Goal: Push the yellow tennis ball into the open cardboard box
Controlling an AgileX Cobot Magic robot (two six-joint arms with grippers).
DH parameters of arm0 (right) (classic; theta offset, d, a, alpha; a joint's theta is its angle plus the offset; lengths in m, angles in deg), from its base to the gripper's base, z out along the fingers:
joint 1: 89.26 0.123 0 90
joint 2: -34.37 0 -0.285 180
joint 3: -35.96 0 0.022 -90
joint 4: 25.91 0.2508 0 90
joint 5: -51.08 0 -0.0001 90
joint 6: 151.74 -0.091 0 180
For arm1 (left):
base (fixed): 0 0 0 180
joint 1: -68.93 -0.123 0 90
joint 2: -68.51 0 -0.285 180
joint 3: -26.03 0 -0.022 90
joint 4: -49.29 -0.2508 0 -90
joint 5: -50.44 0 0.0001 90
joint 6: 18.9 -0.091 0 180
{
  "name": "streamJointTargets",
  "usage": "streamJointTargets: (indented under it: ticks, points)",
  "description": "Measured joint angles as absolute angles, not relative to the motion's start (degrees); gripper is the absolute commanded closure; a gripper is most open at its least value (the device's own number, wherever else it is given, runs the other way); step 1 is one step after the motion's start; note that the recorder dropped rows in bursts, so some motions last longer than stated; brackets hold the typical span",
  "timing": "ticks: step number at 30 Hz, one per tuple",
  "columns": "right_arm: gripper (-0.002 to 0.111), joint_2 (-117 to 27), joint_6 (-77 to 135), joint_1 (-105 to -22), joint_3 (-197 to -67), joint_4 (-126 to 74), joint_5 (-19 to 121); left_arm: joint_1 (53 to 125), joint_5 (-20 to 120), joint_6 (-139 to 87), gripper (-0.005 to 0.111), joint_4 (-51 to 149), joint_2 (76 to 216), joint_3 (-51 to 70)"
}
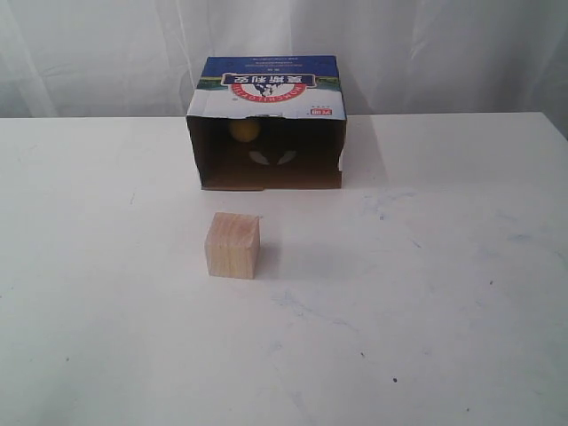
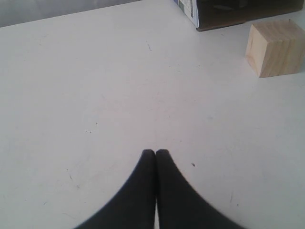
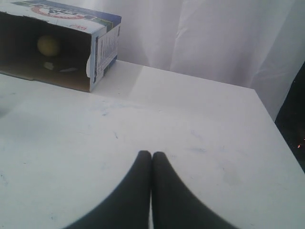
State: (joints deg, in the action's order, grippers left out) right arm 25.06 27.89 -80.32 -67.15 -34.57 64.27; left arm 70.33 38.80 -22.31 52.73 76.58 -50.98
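The open cardboard box lies on its side at the back of the white table, its dark opening facing the front. The yellow tennis ball rests inside, deep at the back left of the interior; it also shows in the right wrist view within the box. Only a corner of the box enters the left wrist view. Neither arm appears in the exterior view. My left gripper is shut over bare table, far from the box. My right gripper is shut too, holding nothing.
A pale wooden cube stands on the table in front of the box, also seen as the cube in the left wrist view. White curtains hang behind. The table's right edge shows in the right wrist view.
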Motion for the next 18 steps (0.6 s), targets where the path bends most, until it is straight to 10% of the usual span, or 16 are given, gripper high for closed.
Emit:
streamJointTargets:
  ticks: [18]
  points:
    - [0.108,25.1,27.3,-80.3,-67.2,-34.6,64.3,70.3,38.8,-22.3,0.107,52.7,76.6,-51.0]
